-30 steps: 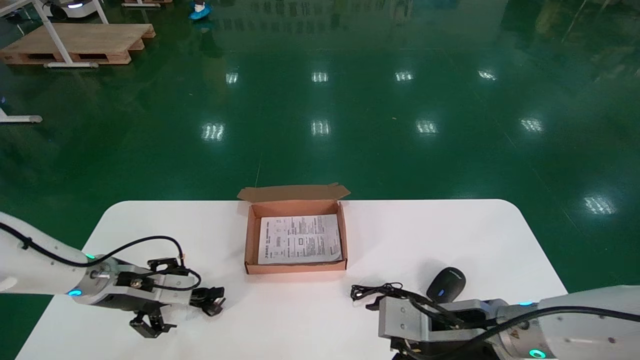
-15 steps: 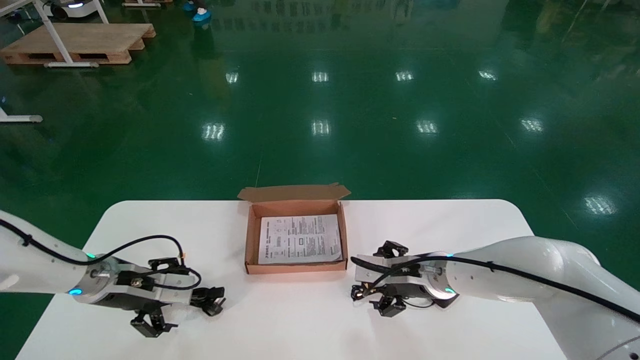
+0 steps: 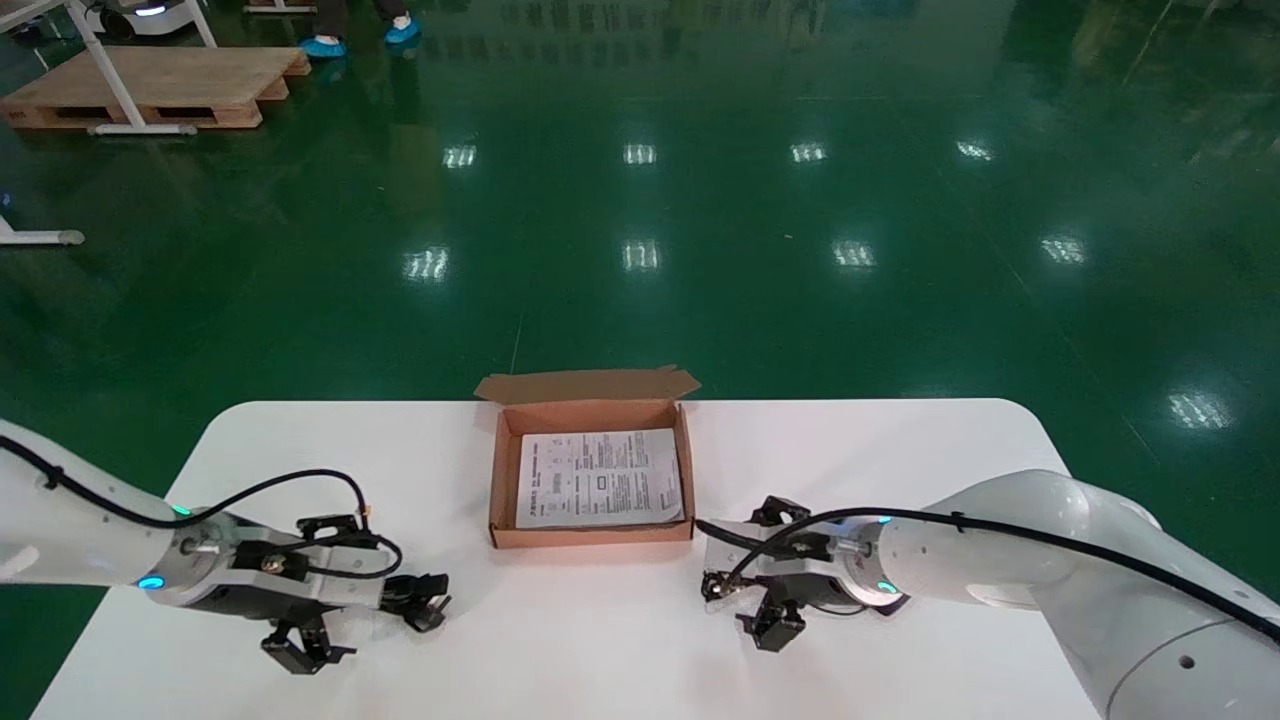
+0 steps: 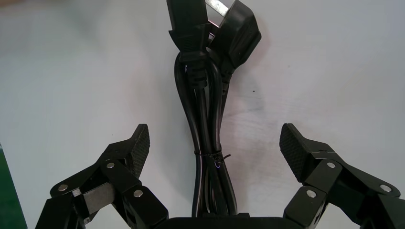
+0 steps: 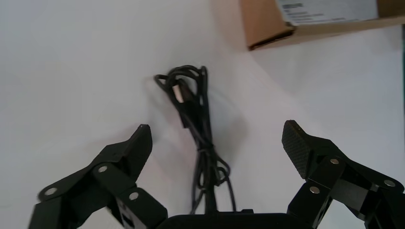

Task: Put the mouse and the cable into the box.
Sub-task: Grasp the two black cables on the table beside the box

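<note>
Left gripper low over near-left of white table, fingers spread wide either side of a tied black power cable, clear of it. Right gripper near, right of centre, likewise spread; thin USB cable lies loosely coiled between its fingers, untouched. Cardboard box open at far centre, printed sheet inside. Both cables outside the box.

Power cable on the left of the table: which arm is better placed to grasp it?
Left. The left tool, open, straddles the power cable; the right tool hangs over the thin cord near the box.
</note>
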{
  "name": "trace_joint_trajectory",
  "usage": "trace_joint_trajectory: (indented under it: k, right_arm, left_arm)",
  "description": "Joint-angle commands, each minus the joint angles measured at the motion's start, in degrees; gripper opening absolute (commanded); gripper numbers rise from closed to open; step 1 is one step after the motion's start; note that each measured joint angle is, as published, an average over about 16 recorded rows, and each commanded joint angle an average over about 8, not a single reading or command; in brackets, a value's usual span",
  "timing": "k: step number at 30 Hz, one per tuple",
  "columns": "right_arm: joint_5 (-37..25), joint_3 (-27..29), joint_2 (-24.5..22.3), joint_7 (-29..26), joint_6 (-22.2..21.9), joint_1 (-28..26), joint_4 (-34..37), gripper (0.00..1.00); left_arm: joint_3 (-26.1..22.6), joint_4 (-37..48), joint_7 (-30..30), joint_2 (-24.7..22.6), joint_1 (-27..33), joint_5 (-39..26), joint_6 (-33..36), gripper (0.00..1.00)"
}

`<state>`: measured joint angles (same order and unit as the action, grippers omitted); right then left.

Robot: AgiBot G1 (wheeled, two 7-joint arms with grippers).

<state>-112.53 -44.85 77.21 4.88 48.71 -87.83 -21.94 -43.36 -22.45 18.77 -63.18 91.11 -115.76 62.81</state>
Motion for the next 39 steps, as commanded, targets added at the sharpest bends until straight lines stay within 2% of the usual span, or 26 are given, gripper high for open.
trace_joint_trajectory:
  k: [1,14,32,39]
  right_arm:
    - [0.39,-0.02,0.06,0.27,-0.54,-0.14,0.74,1.00]
    - [0.94,-0.73,-0.32,-0.66,-1.11,0.06,-0.03,1.00]
    - [1.14,-1.55,-1.09,-1.76,-0.92,0.51,-1.87,1.00]
    - [1.16,-1.84,-1.18,-2.13,-0.91,0.56,-2.19,1.00]
  left_arm:
    - [0.09,0.18,0.10,0.01,0.06,0.16,0.05,1.00]
    - [-2.47,0.06,1.30,-0.89,-0.65,-3.99,-2.10,1.00]
    - [0.30,1.16,1.30,-0.80,2.08,-0.12,-2.45,1.00]
    - [-0.05,1.86,2.32,-1.28,1.74,-0.32,-1.74,1.00]
